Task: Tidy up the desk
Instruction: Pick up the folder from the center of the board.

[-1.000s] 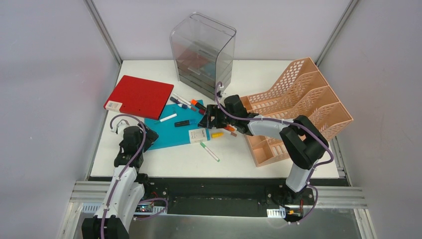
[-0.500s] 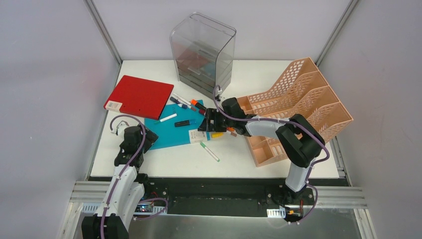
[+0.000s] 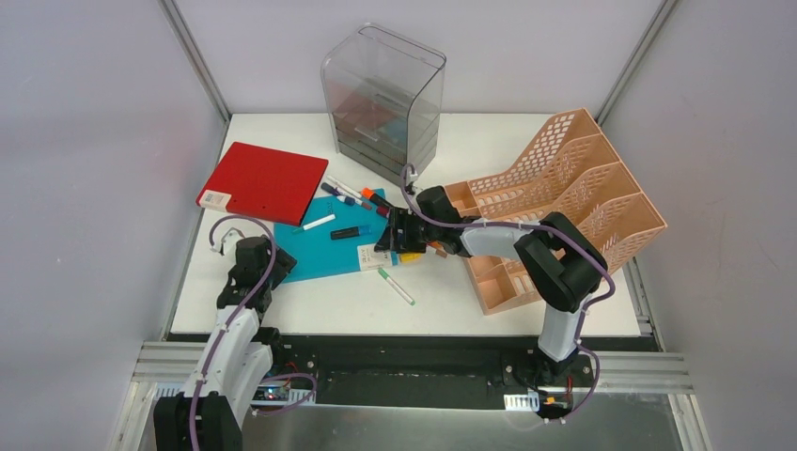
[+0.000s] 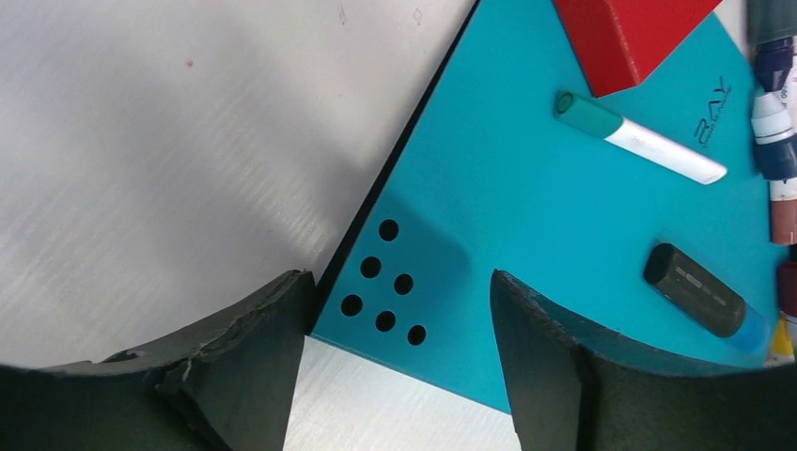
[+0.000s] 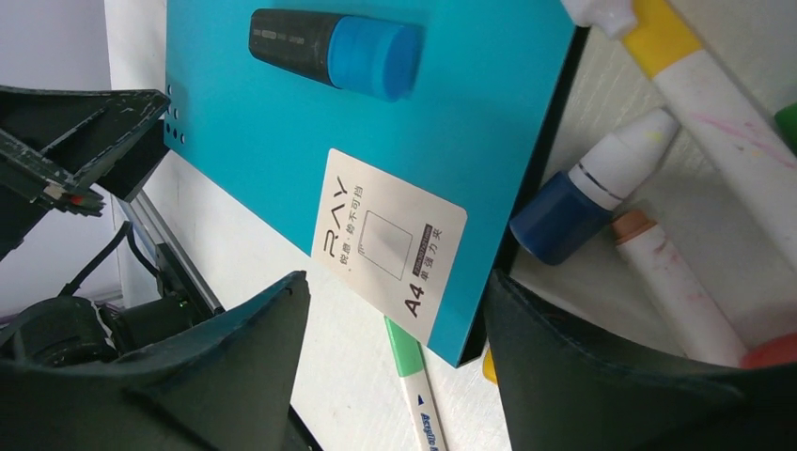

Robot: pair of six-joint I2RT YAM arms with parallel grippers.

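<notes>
Frankly, you have barely begun on the desk [image 3: 329,303]. The red folder [image 3: 268,178] and the teal folder [image 3: 320,252] lie flat and overlapping on its left half. A scatter of markers [image 3: 352,197] runs between them and the drawer box [image 3: 385,94], and one green-capped marker [image 3: 396,287] sits alone nearer you. The black highlighter [image 3: 344,231] and a white marker rest on top of the teal folder. From above I can't tell whether the file rack [image 3: 573,188] on the right holds anything. By my judgement everything loose is left to sort.

Your left gripper [image 4: 397,282] has its fingers spread wide with nothing between them. It hangs over the punched corner of the teal folder, with bare desk under and beside the left finger.

Your right gripper [image 5: 395,282] is likewise spread and empty. It sits across the folder's labelled corner, with a blue-capped marker just beside the right finger. White desk shows in the gap below the folder's edge.

So the desk lies directly beneath both pairs of fingers. I can't tell from these views whether either pair touches it.
</notes>
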